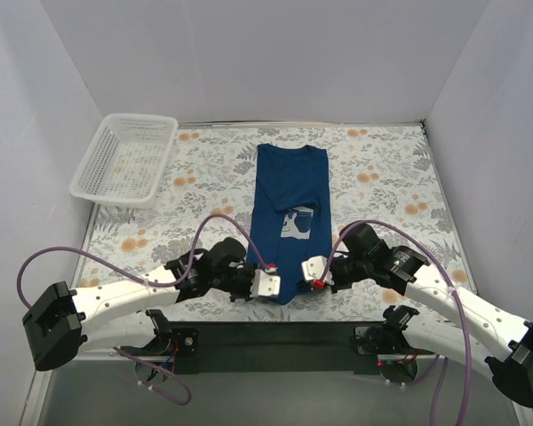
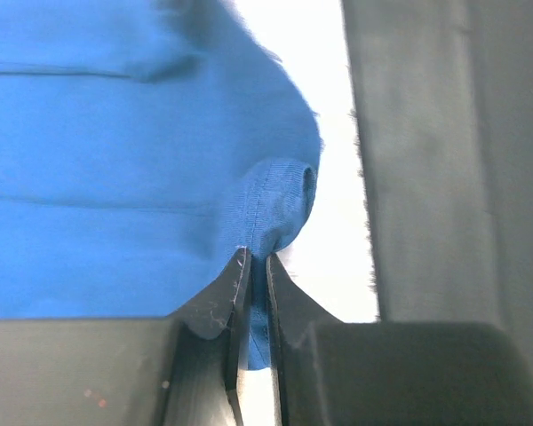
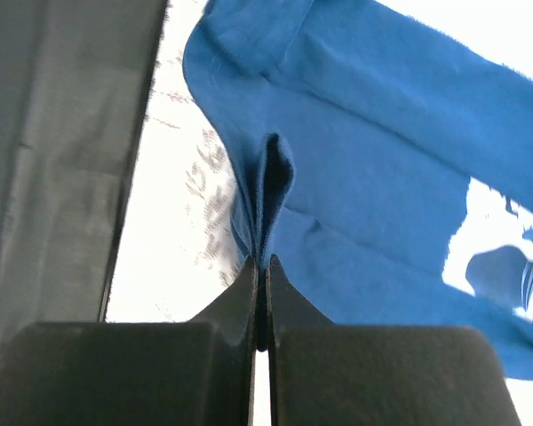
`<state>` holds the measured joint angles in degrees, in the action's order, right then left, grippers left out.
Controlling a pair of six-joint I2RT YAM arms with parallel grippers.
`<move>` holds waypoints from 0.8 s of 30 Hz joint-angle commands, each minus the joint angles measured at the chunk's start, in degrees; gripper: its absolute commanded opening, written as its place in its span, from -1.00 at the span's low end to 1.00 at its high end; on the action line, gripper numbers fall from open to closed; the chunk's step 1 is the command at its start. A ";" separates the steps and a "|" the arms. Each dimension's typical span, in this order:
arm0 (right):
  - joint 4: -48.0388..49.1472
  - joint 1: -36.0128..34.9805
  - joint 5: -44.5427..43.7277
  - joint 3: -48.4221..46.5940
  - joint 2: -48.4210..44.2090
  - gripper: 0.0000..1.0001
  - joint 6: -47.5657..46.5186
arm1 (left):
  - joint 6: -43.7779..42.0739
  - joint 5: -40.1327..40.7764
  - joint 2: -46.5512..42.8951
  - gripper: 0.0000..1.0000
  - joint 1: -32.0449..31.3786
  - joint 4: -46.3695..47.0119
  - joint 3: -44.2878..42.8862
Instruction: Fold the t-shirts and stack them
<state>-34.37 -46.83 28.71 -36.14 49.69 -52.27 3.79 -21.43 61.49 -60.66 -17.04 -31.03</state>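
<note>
The floral-covered table (image 1: 382,177) carries everything; the navy t-shirt (image 1: 289,191) lies in its middle as a long narrow panel, sleeves tucked in, its far end towards the back wall and its near edge just at the grippers, with the pale chest graphic facing up; the sides look to be folded in, so the crosswise fold seems to be the step in hand.

The white lattice basket (image 1: 129,158) stands well apart at the far left corner; it appears to hold nothing, though the mesh makes that hard to be sure of from above.

The left gripper (image 1: 271,284) sits at the shirt's near left corner, and its wrist view shows the jaws nipped tight on a bunched ridge of blue cloth; the right gripper (image 1: 313,271) is at the near right corner, jaws pressed together on a thin upright pleat of the same fabric; in my judgement the two hold matching corners so the near edge can rise level and be carried over towards the far end without twisting.
</note>
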 commanded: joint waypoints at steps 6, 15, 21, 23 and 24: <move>-0.79 14.47 7.49 -4.81 3.83 -0.97 -2.74 | -7.04 -16.96 8.80 -1.00 15.39 -0.98 -11.24; -1.23 25.99 12.33 -12.81 16.22 -0.97 -7.05 | -10.03 -22.25 21.82 -1.00 22.60 2.01 -21.17; -0.79 28.72 13.91 -17.20 23.69 -0.97 -7.06 | -10.82 -23.31 27.17 -1.00 27.00 3.59 -26.98; -0.79 29.25 13.83 -19.30 26.49 -0.97 -6.70 | -11.09 -23.31 28.32 -1.00 28.40 4.29 -28.38; -0.79 29.69 14.00 -20.01 27.38 -0.97 -6.62 | -11.00 -23.39 29.37 -1.00 28.93 4.55 -28.82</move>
<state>-35.70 -18.24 40.29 -52.25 74.94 -58.50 -5.76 -42.87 89.76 -33.19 -14.46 -57.23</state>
